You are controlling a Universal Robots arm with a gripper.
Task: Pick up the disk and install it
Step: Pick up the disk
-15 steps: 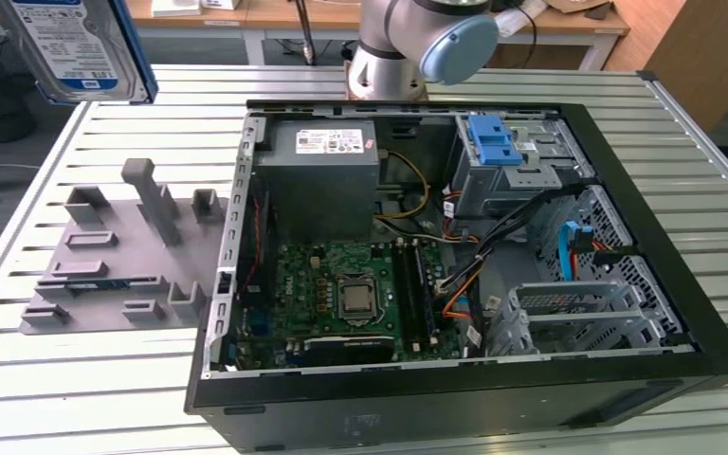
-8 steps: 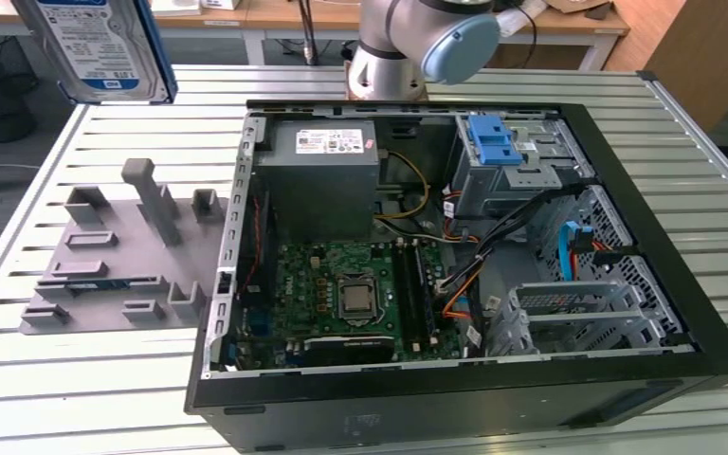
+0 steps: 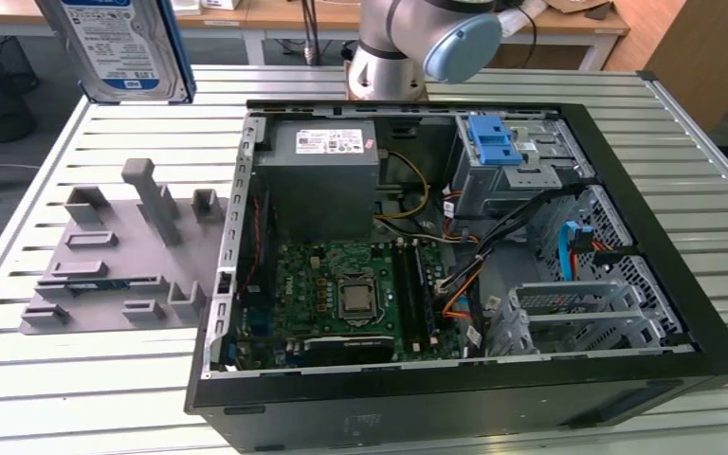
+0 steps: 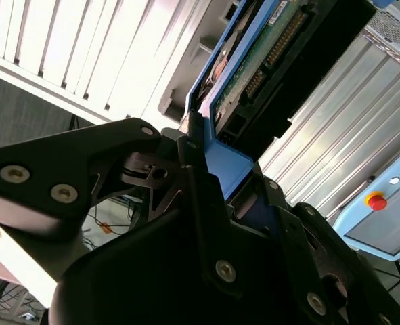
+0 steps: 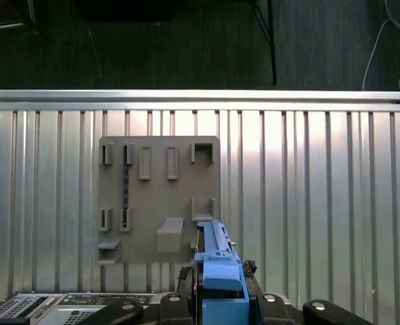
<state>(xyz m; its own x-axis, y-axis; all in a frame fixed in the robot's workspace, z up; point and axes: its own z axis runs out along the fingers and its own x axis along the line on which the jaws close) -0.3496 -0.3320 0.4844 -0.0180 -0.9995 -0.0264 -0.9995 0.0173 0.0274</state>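
Gripper (image 4: 221, 168) clamped on the disk (image 3: 118, 47) by its blue carrier; I see it held upright, raised off the table (image 3: 35, 389), at the exterior view's left of the open computer case (image 3: 465, 403).

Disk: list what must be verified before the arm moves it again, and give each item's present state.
1. Grip on the disk: ok. The gripper has its jaws shut on its blue carrier tab.
2. Disk clear of the gray fixture plate: ok. It hangs high above the table.
3. Computer case open: ok. The side panel is off and the interior is exposed.
4. Disk over the case: not ok. It is off toward the exterior view's left of it.
5. Drive cage free to take it: cannot tell. Cables run close by.
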